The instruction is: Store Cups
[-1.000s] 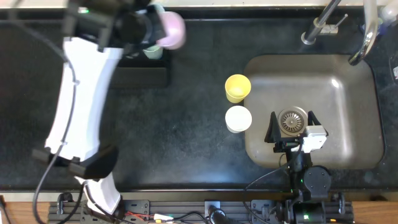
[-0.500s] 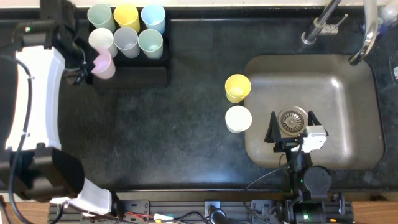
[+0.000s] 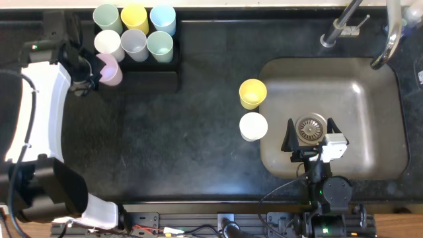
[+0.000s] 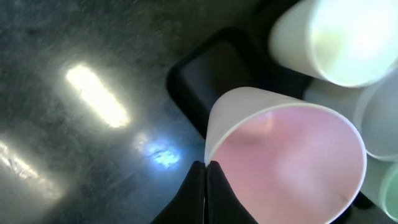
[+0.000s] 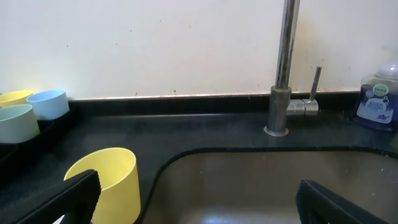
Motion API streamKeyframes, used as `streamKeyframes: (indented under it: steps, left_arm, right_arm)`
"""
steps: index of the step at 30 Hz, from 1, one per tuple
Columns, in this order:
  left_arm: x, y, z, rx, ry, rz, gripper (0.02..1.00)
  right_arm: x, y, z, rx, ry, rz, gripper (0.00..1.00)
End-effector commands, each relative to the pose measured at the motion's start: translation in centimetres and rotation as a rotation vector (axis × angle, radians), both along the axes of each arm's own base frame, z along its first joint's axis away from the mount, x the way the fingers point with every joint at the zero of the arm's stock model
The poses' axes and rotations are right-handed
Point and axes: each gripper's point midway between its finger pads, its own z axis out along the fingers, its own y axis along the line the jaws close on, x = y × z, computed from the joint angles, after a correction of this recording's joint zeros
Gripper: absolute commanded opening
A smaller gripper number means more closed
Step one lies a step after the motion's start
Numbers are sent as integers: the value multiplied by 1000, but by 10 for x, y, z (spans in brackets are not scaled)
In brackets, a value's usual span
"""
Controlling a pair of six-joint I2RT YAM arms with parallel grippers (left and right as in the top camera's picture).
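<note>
A pink cup [image 3: 110, 69] hangs tilted at the front left corner of the black tray [image 3: 152, 80]. My left gripper [image 3: 88, 69] is shut on its rim, and the left wrist view shows the fingers [image 4: 198, 190] pinching the pink cup [image 4: 286, 158] above the tray [image 4: 208, 81]. Several cups stand in the tray's back rows, among them a white cup [image 3: 107, 41]. A yellow cup [image 3: 252, 92] and a white cup [image 3: 253, 125] stand on the counter beside the sink. My right gripper [image 3: 310, 134] sits open over the sink, with the yellow cup [image 5: 107, 180] ahead of it.
The steel sink [image 3: 370, 99] takes up the right side, with a faucet [image 5: 283, 68] and a soap bottle [image 5: 378, 94] behind it. The dark counter [image 3: 178, 152] between tray and sink is bare but for the two cups beside the sink. A wall runs along the back edge.
My left arm has swung from over the tray's back to its left side, carrying the pink cup down to the front left corner. The right arm has not moved.
</note>
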Motion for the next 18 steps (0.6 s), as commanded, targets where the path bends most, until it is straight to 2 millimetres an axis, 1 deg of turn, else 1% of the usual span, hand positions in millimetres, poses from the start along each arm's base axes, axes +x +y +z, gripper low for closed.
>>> streamKeyframes:
  steps: [1, 6, 13, 18]
  left_arm:
    - [-10, 14, -7, -17, 14, 70, 36]
    - [-4, 23, -13, -21, 4, 91, 36]
    - [13, 21, -27, -55, -17, 81, 36]
    - [16, 19, -35, -65, -3, 76, 36]
  right_arm:
    - [0, 1, -3, -3, -1, 6, 998]
    - [0, 1, -3, -3, -1, 6, 998]
    - [0, 1, -4, -3, 0, 6, 998]
    - [0, 1, -3, -3, -1, 6, 998]
